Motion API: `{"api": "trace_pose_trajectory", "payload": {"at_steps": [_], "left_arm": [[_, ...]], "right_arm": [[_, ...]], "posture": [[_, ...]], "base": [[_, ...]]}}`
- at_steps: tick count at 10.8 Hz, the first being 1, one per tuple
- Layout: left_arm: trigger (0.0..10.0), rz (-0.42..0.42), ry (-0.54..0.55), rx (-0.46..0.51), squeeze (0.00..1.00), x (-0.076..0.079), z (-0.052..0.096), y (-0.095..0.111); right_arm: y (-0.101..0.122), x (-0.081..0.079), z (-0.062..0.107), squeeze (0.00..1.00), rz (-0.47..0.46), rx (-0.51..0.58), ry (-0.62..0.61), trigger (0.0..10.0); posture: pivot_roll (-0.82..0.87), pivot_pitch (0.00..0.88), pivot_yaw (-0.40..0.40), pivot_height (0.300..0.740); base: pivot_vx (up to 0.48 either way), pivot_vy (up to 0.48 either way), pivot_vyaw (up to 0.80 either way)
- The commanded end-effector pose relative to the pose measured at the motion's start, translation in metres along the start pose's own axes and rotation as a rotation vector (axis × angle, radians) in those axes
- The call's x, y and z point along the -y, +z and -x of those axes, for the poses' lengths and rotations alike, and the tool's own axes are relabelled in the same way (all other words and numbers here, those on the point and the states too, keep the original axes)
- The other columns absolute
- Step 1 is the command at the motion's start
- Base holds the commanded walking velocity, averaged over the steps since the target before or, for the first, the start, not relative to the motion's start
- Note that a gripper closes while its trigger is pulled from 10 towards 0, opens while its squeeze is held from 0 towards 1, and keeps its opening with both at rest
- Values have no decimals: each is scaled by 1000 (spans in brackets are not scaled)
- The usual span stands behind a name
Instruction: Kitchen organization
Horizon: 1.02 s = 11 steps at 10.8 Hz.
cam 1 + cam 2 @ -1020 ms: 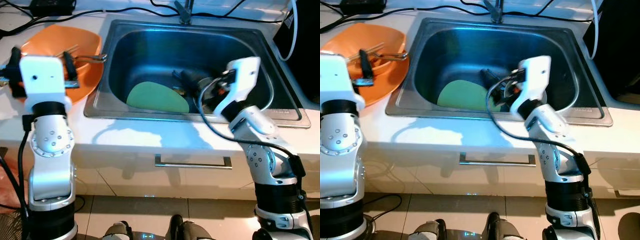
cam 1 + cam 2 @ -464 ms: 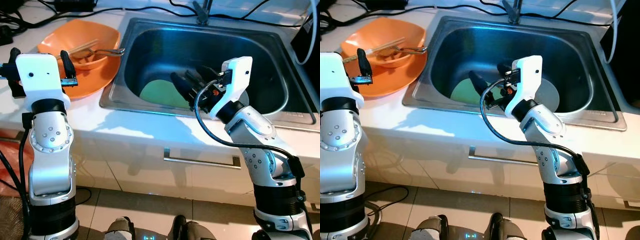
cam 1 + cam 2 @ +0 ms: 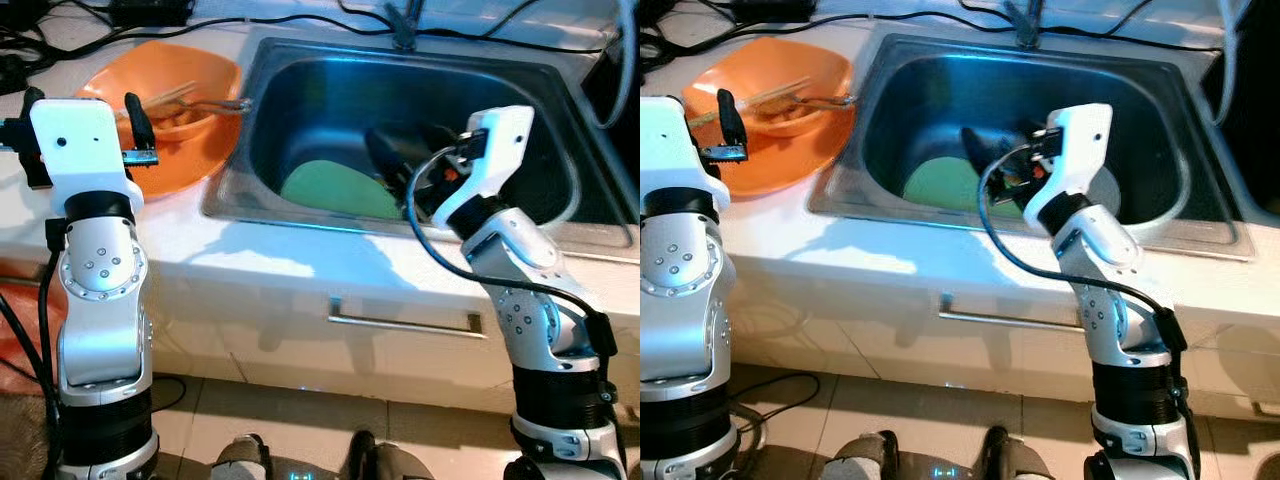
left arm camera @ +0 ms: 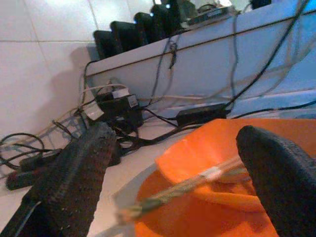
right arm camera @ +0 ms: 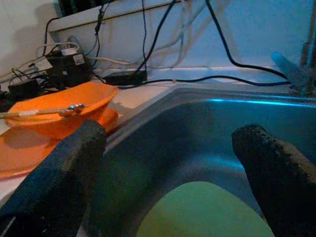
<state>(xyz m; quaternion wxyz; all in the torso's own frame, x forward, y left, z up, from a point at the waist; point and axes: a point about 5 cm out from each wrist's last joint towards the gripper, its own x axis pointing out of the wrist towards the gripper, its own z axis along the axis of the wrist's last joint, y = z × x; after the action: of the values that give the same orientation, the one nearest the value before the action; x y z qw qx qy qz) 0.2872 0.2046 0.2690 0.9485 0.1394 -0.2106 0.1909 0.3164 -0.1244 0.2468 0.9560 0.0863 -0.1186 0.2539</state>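
Right gripper [image 3: 392,152] risen, open, green plate [image 3: 338,191] just below in sink [image 3: 560,110]

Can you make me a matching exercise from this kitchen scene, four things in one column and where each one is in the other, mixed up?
Things
1. green plate
2. orange bowl
3. right gripper
4. left gripper

Places
A. over the orange dishes on the counter
B. lying on the sink bottom
C. held level over the sink basin, above the plate
D. sitting on the orange plate left of the sink

Pairs: 1-B, 2-D, 3-C, 4-A
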Motion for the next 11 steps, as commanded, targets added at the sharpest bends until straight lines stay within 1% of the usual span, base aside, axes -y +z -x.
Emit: {"api": "trace_pose_trajectory", "payload": {"at_steps": [1, 3, 6, 7, 9, 11], "left_arm": [[10000, -11, 2, -19, 0, -2, -2, -3], [10000, -17, -7, -23, 0, 0, -3, -4], [10000, -9, -65, -12, 0, 8, -1, -3], [10000, -7, -68, -15, 0, 8, -1, -4], [10000, 3, -88, -25, 0, 9, -2, -6], [10000, 10, -136, -45, 0, 13, 0, -12]], "right_arm": [[4, 0, -2, 0, 6, 18, -5, 10000], [5, 3, -2, 0, 10, 31, -37, 10000], [7, 10, -1, 0, 25, 40, -85, 10000], [7, 12, -1, 0, 28, 41, -98, 10000], [10, 18, -2, 0, 62, 47, -118, 10000], [16, 26, -2, 0, 100, 51, -127, 10000]], "posture": [[93, 208, -20, 740], [93, 208, -15, 740], [91, 207, -12, 740], [91, 207, -11, 740], [89, 207, -9, 740], [85, 205, -9, 740]], "base": [[0, 480, 0], [0, 384, 0], [0, 0, 0], [0, 0, 0], [0, 0, 0], [0, 0, 0]]}}
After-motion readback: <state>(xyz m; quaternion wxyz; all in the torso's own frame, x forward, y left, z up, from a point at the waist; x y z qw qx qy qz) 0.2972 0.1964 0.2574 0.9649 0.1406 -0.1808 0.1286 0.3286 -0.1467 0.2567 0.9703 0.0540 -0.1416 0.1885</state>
